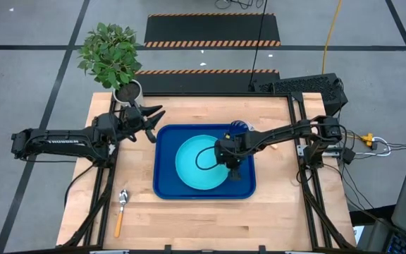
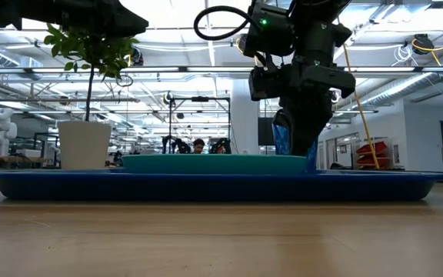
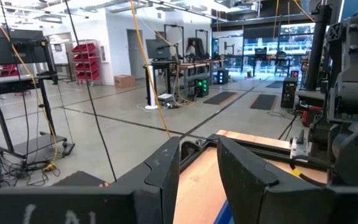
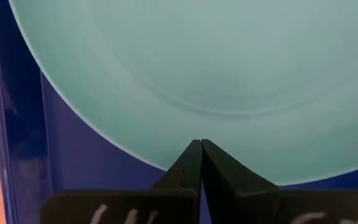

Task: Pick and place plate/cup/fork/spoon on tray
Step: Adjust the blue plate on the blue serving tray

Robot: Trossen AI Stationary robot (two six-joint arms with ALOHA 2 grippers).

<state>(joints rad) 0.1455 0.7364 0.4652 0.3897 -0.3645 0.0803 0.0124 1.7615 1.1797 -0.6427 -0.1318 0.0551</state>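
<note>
The right gripper (image 4: pixel 201 144), fingers pressed together, is hovering at the bright turquoise round plate (image 1: pixel 201 164) rim inside the dark blue rectangular plastic tray (image 1: pixel 165 185); advisably, it is lifting clear vertically. The left gripper (image 1: pixel 154 117) is waiting, fingers apart

A light wooden table (image 1: pixel 189 219) fills the middle of the high view. Directly on it, at the centre, lies the dark blue tray (image 1: pixel 166 185), flat on the wood. At the upper left corner of the table stands a white pot (image 1: pixel 128 92) holding a green leafy plant (image 1: pixel 109 51). Near the lower left of the table lies the spoon (image 1: pixel 120 211), its silver bowl toward the top of the frame and its orange handle toward the bottom edge, well apart from the tray.
</note>
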